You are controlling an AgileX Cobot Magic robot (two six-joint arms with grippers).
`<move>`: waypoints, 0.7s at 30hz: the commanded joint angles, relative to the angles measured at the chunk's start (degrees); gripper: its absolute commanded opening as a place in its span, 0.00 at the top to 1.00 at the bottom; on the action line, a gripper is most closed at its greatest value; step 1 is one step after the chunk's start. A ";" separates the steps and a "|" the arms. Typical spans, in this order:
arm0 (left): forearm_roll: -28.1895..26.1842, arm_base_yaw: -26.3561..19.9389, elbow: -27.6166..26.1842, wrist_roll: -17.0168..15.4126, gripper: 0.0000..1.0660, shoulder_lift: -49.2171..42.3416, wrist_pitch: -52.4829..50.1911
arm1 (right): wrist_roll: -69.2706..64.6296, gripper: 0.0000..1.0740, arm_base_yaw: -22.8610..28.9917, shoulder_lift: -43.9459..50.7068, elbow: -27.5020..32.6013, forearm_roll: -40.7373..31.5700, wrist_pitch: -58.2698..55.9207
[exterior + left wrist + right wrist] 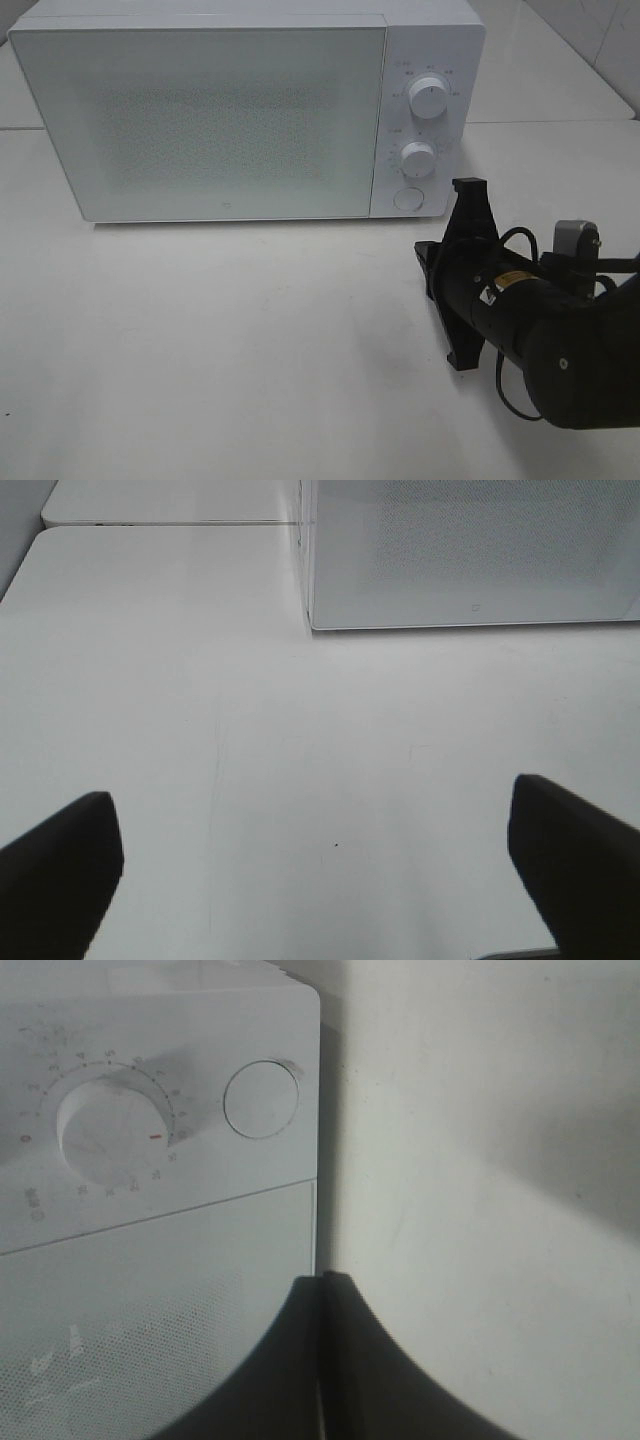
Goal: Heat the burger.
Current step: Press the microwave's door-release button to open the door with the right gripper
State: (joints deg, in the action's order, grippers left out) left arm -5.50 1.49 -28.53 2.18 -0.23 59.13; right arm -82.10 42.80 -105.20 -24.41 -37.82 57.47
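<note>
The burger is out of view. A white microwave (230, 110) stands at the back of the white table with its door closed. In the exterior view my right gripper (425, 255) hovers just in front of the microwave's lower right corner, rolled on its side. Its jaws are pressed together with nothing between them, and its wrist view shows the shut gripper (322, 1280) near the round door button (260, 1100) and the lower knob (110, 1130). My left gripper (315, 820) is open over bare table, left of the microwave's front, with nothing in it.
The control panel carries an upper knob (428, 98), the lower knob (418, 158) and the round button (407, 198). The white table (250, 330) stretches in front of the microwave. A second table surface (170, 505) adjoins at the back.
</note>
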 commanded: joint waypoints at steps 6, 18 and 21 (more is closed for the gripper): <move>-0.29 -0.29 0.06 -0.06 0.06 -1.38 -0.29 | 0.63 1.00 -3.61 -2.01 -2.52 3.55 -0.92; -0.29 -0.29 0.06 -0.06 0.06 -1.38 -0.29 | 0.00 1.00 -8.88 -5.79 -8.14 9.11 -2.46; -0.29 -0.29 0.06 -0.06 0.06 -1.38 -0.29 | -0.11 1.00 -9.74 -6.70 -9.80 9.63 -2.98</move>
State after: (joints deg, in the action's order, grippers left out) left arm -5.50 1.49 -28.53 2.18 -0.23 59.13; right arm -82.28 33.86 -111.33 -32.66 -29.62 55.29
